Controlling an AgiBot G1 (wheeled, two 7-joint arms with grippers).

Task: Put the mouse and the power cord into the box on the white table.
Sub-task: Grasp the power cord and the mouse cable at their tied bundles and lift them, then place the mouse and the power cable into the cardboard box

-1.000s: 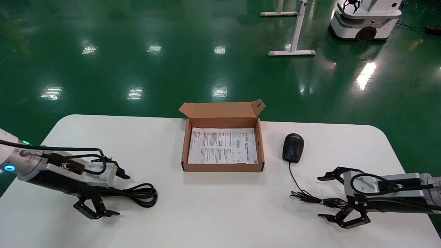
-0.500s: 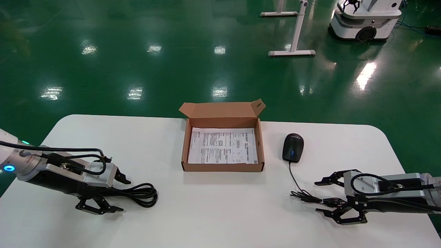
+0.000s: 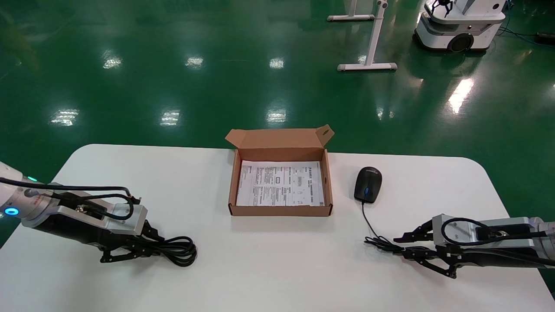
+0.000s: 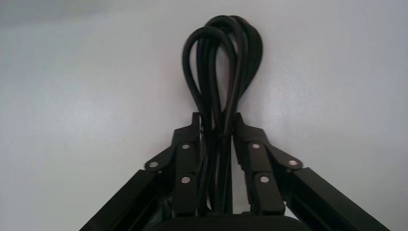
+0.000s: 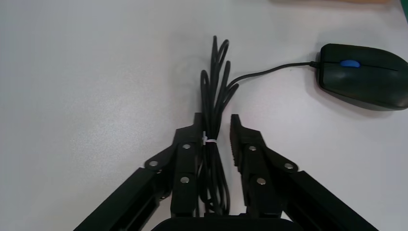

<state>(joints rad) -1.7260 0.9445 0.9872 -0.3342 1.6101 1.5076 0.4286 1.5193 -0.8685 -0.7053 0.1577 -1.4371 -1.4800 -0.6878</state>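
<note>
The power cord (image 3: 177, 250), a thick black coil, lies at the front left of the white table (image 3: 277, 268). My left gripper (image 3: 151, 246) is shut on it; in the left wrist view both fingers press the cord (image 4: 221, 62) at the gripper (image 4: 217, 118). The black mouse (image 3: 367, 184) sits right of the open cardboard box (image 3: 279, 211). Its thin cable bundle (image 3: 381, 243) runs toward my right gripper (image 3: 399, 246). In the right wrist view the gripper (image 5: 215, 119) straddles the bundle (image 5: 215, 91), one finger touching it and a small gap at the other. The mouse (image 5: 365, 77) lies beyond.
The box's lid flap (image 3: 279, 138) stands up at its far side, and a white printed sheet (image 3: 281, 183) lines its bottom. Green floor lies beyond the table's far edge, with a white stand (image 3: 368, 65) and another robot's base (image 3: 459, 30) far back right.
Both grippers narrowed. The left closed onto the power cord. The right closed most of the way around the mouse's cable bundle, and the mouse shifted slightly.
</note>
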